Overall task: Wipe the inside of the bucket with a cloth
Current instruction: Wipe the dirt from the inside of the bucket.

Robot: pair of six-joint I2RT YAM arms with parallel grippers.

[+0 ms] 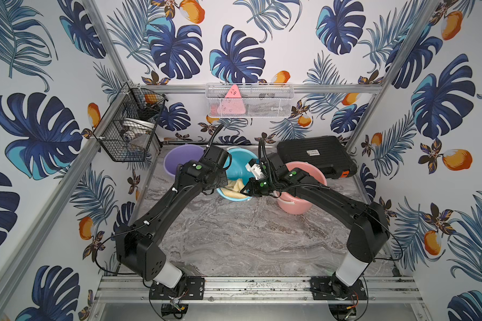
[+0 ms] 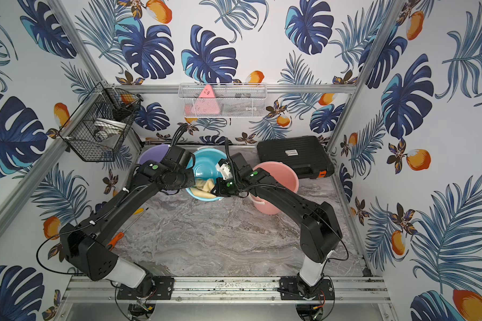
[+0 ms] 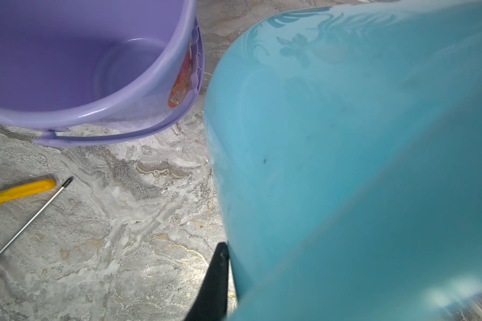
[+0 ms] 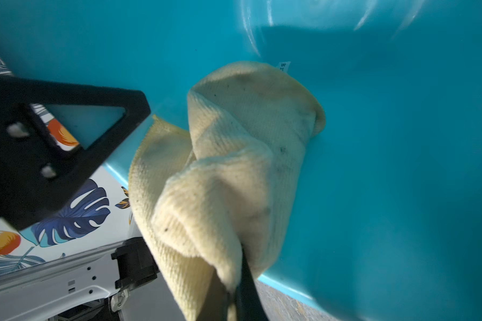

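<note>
While the left gripper (image 3: 226, 251) is clamped tight on the rim of the blue bucket (image 1: 238, 166), with one black finger (image 3: 219, 278) lying against the outside of the wall, the right gripper (image 4: 233, 291) is closed hard on the cloth (image 4: 234, 166). The bucket stands near the middle of the table's (image 1: 234, 244) back edge, between a purple bucket (image 1: 178, 158) and a pink bucket (image 1: 292, 207). In both top views the cloth shows at the part of the rim that faces the table's front edge.

Seen from the right wrist, the cloth is a pale yellow rag with a fine ribbed weave, bunched into thick folds. One fold presses against the bucket's inner wall and another hangs out over the lip. Greyish smudges and small dark specks mark it, and a little white tag (image 4: 284, 66) sticks out at its far end. The pinched cloth hides the right gripper's fingertips only partly.
</note>
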